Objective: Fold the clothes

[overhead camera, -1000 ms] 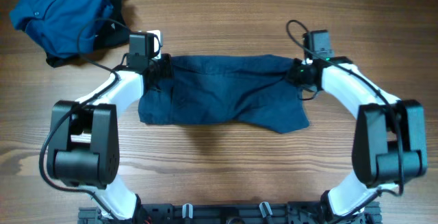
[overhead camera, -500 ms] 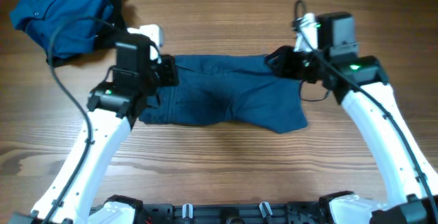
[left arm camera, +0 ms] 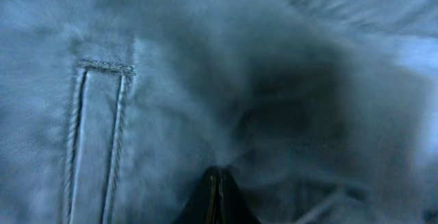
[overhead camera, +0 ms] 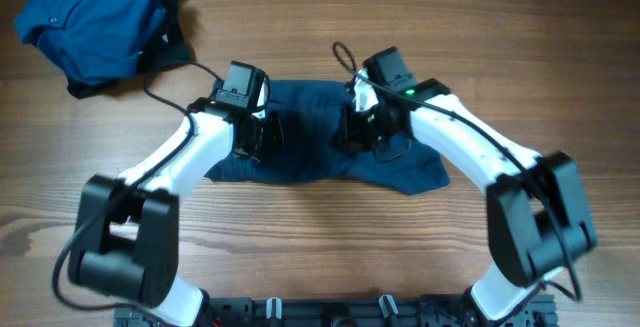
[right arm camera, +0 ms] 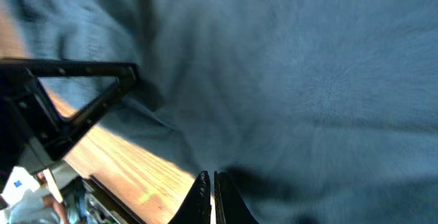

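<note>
The clothes are dark navy shorts (overhead camera: pixel 305 157) lying flat at the middle of the table and a brighter blue shirt (overhead camera: pixel 85 22) bunched at the far left corner. My left gripper (overhead camera: pixel 262 135) sits over the left half of the shorts, and my right gripper (overhead camera: pixel 352 129) over the middle. In the left wrist view, navy cloth (left arm camera: pixel 171 80) with a stitched pocket slit (left arm camera: pixel 99 128) fills the frame, and the left gripper (left arm camera: pixel 215 172) is shut, tips at the cloth. In the right wrist view the right gripper (right arm camera: pixel 209 177) is shut at the cloth's (right arm camera: pixel 308 80) edge. No cloth shows between either pair of fingers.
A dark garment (overhead camera: pixel 178 47) lies under the shirt's right side. Bare wooden table (overhead camera: pixel 520 27) surrounds the shorts. A black rail (overhead camera: pixel 330 312) runs along the front edge. A black triangular bracket (right arm camera: pixel 75 94) shows at the left of the right wrist view.
Both arms moved from the shorts' upper outer corners and swung inward toward the middle. Both pairs of jaws closed. The shorts' lower edge has stayed in place.
</note>
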`<action>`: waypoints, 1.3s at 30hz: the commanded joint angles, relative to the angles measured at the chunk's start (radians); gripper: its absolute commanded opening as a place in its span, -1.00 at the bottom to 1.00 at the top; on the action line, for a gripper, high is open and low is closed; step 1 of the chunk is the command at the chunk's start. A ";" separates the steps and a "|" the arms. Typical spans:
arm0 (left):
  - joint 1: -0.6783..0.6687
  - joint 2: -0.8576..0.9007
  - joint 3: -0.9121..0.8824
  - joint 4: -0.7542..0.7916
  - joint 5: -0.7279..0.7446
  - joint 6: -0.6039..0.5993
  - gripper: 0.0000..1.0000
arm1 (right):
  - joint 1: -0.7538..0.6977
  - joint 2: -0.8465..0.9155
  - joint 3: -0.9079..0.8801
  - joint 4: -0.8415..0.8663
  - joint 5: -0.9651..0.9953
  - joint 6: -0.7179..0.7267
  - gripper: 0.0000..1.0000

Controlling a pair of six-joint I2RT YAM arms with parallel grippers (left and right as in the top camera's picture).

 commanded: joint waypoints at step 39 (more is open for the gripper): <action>0.355 -0.137 0.206 -0.267 -0.220 0.095 -0.79 | -0.343 -0.080 0.187 -0.473 0.577 -0.024 -0.90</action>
